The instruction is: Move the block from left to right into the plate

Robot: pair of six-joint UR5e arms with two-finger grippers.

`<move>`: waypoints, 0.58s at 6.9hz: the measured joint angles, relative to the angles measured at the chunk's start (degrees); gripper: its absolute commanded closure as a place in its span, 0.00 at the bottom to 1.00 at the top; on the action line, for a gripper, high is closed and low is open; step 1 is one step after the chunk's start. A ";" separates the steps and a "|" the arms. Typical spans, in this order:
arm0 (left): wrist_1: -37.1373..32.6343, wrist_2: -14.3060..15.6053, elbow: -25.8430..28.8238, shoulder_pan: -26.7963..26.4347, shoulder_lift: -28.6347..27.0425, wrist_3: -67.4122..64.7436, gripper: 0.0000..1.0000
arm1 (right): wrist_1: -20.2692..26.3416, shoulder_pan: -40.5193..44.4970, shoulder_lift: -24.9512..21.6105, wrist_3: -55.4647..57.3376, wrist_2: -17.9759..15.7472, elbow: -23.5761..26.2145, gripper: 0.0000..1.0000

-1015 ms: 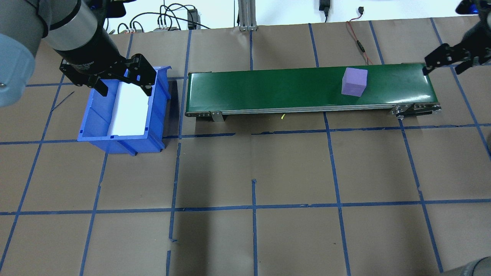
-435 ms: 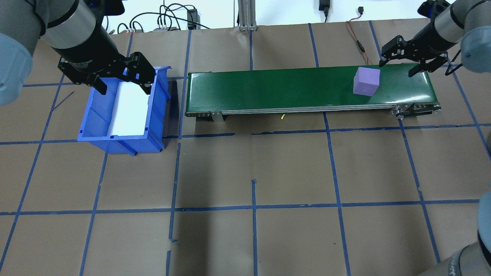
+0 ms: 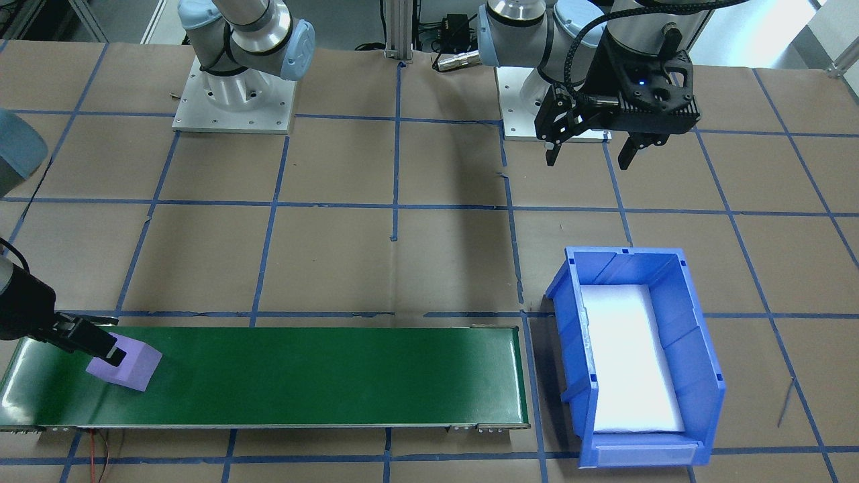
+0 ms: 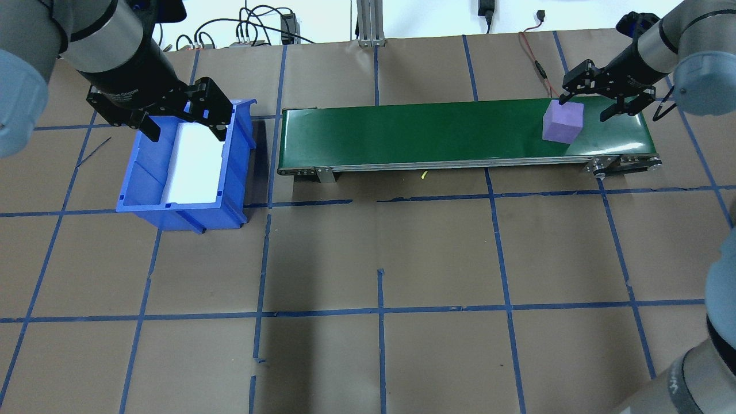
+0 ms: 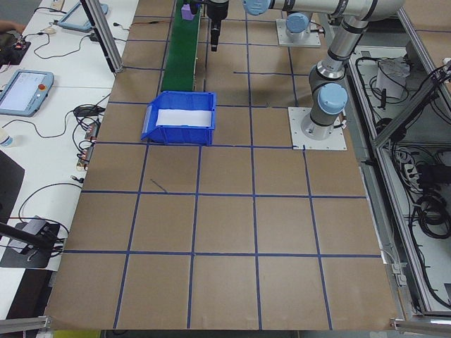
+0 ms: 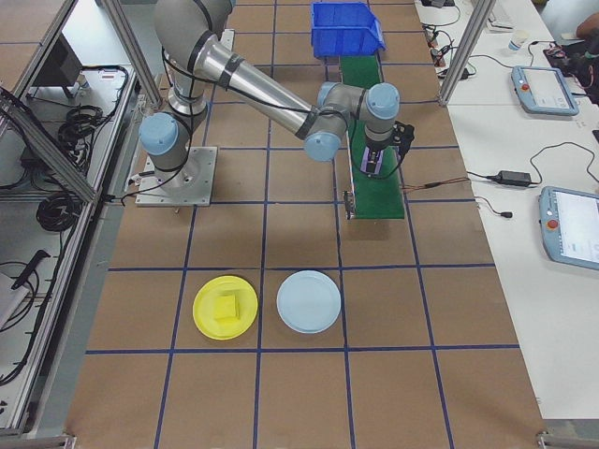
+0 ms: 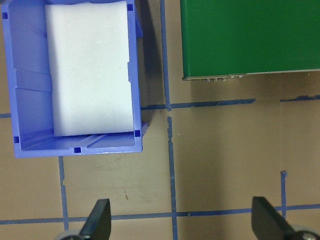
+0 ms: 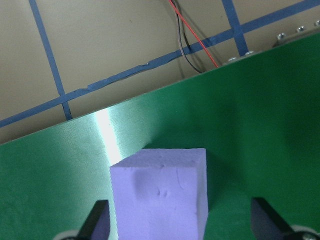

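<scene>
The right claw (image 4: 594,100) hangs spread apart over the purple block (image 4: 563,121), which sits at the green conveyor's (image 4: 437,135) right end. The left claw (image 4: 183,121) hovers spread above the blue bin (image 4: 238,149).

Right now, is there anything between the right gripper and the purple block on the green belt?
Nothing visible. The right gripper hangs open just above the purple block on the green conveyor belt, with its jaws spread to either side. The right wrist view shows only the block and bare belt between them.

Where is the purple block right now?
In the overhead view, the purple block sits near the right end of the green conveyor belt, under the open right tool.
</scene>
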 measured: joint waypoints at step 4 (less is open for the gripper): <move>0.04 -0.01 0.32 0.00 0.01 0.00 0.00 | -1.71 -0.07 4.10 -6.28 0.24 0.11 0.50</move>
